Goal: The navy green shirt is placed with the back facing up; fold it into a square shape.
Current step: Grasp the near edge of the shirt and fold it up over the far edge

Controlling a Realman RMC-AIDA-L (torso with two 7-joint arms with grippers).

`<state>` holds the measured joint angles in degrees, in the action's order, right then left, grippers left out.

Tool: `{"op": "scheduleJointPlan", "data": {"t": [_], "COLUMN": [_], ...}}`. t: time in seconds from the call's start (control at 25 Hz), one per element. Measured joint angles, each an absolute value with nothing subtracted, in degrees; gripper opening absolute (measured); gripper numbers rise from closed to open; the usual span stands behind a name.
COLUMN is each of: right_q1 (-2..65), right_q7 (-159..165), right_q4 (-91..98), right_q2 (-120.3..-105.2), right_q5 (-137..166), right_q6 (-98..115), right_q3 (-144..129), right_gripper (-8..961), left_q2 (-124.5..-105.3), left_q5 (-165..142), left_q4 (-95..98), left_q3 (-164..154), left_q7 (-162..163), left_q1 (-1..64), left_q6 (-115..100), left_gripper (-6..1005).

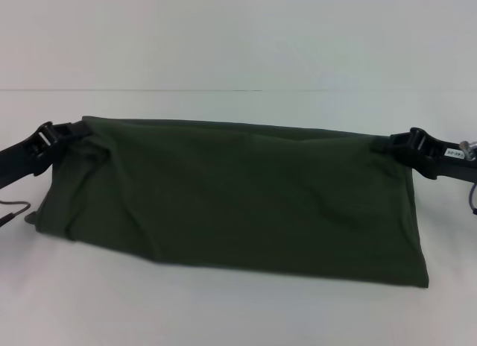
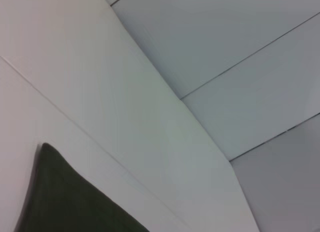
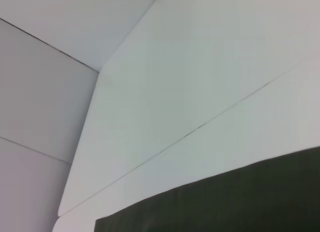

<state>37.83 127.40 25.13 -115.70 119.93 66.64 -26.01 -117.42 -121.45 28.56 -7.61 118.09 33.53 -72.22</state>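
The navy green shirt (image 1: pixel 238 197) lies across the middle of the white table (image 1: pixel 223 309) as a wide folded band, plain side showing. My left gripper (image 1: pixel 65 133) is shut on its far left corner and my right gripper (image 1: pixel 389 145) is shut on its far right corner. The far edge runs taut and straight between them. The near edge rests on the table, lower at the right. A corner of the shirt (image 2: pixel 65 202) shows in the left wrist view, and a stretch of its edge (image 3: pixel 240 197) in the right wrist view. Neither wrist view shows fingers.
A thin cable (image 1: pixel 15 212) hangs under the left arm beside the shirt's left end. A seam crosses the table (image 1: pixel 149 90) behind the shirt. Beyond the table's edge (image 2: pixel 200 122), wall panels (image 2: pixel 260 67) show in both wrist views.
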Motion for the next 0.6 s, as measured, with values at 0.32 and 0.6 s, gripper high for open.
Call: {"op": "scheduleJointPlan", "data": {"t": [0.32, 0.6], "right_q1": [38.2, 38.4], "right_q7": [126.0, 124.7], "right_q4": [25.6, 25.5], "right_q2": [-116.5, -116.5], "right_q5": [117.6, 115.2], "right_q6": [64.7, 61.8], "right_q3": [-25.5, -25.9], "right_gripper": [40, 40], "left_q2": [-118.52, -119.79], "left_q5": [-118.4, -114.2], "left_q4": [28.5, 27.9], "left_q3": [-7.6, -7.6], "left_q7": [114.5, 109.0], "left_q1": [36.1, 37.8], "left_q6": [-67.5, -62.5], "left_gripper": [63, 64]}}
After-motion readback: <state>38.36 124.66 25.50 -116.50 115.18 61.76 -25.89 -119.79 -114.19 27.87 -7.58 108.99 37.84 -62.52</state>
